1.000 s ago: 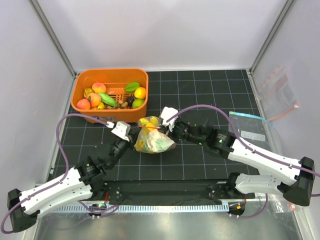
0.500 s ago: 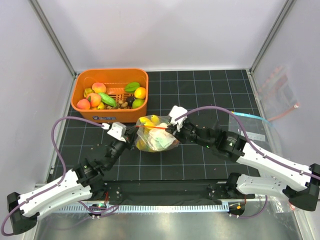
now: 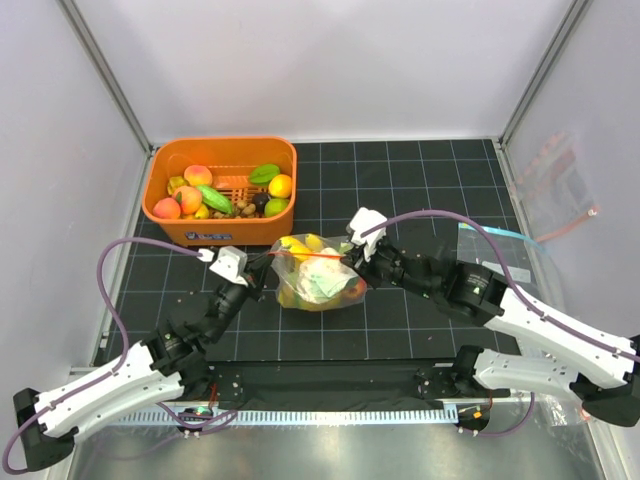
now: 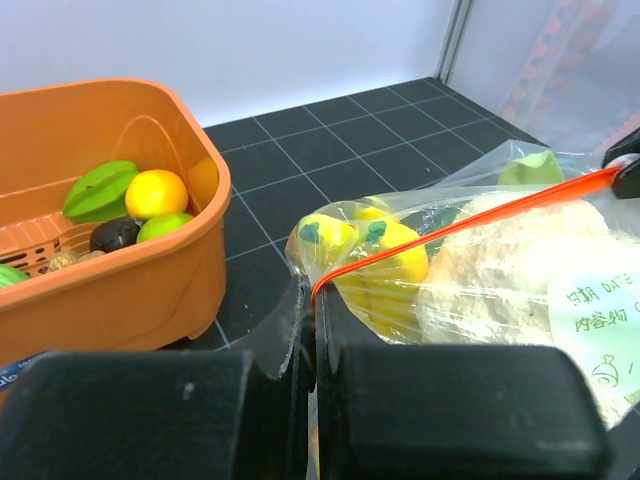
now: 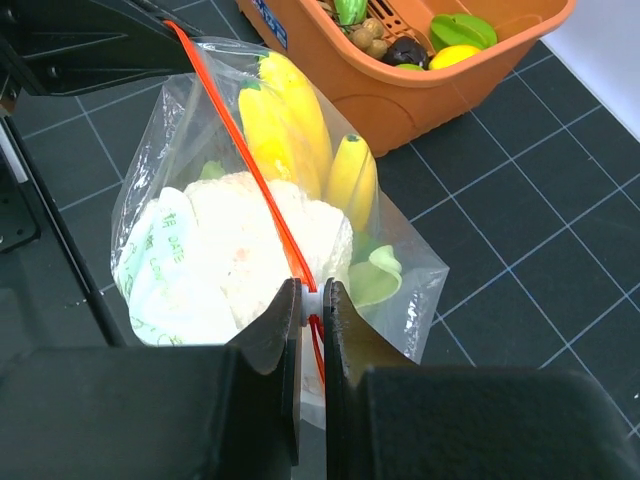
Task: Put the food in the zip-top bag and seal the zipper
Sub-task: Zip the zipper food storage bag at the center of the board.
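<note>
The zip-top bag (image 3: 318, 278) hangs between both grippers at the table's middle, holding yellow bananas (image 5: 290, 120), a white cauliflower (image 5: 250, 250) and green pieces. Its red-orange zipper (image 3: 305, 256) is stretched taut between them. My left gripper (image 3: 262, 262) is shut on the bag's left corner, seen in the left wrist view (image 4: 318, 300). My right gripper (image 3: 352, 258) is shut on the white zipper slider (image 5: 312, 300) at the bag's right end. More food (image 3: 215, 190) lies in the orange basket (image 3: 222, 225).
The orange basket stands at the back left, close behind the left gripper, and shows in the left wrist view (image 4: 120, 280). A flat clear bag with a light-blue edge (image 3: 495, 255) lies at the right. Another clear bag (image 3: 560, 190) leans on the right wall.
The right gripper has moved right along the zipper, and the left gripper has shifted slightly left. The bag has spread wider and its zipper is now stretched straight.
</note>
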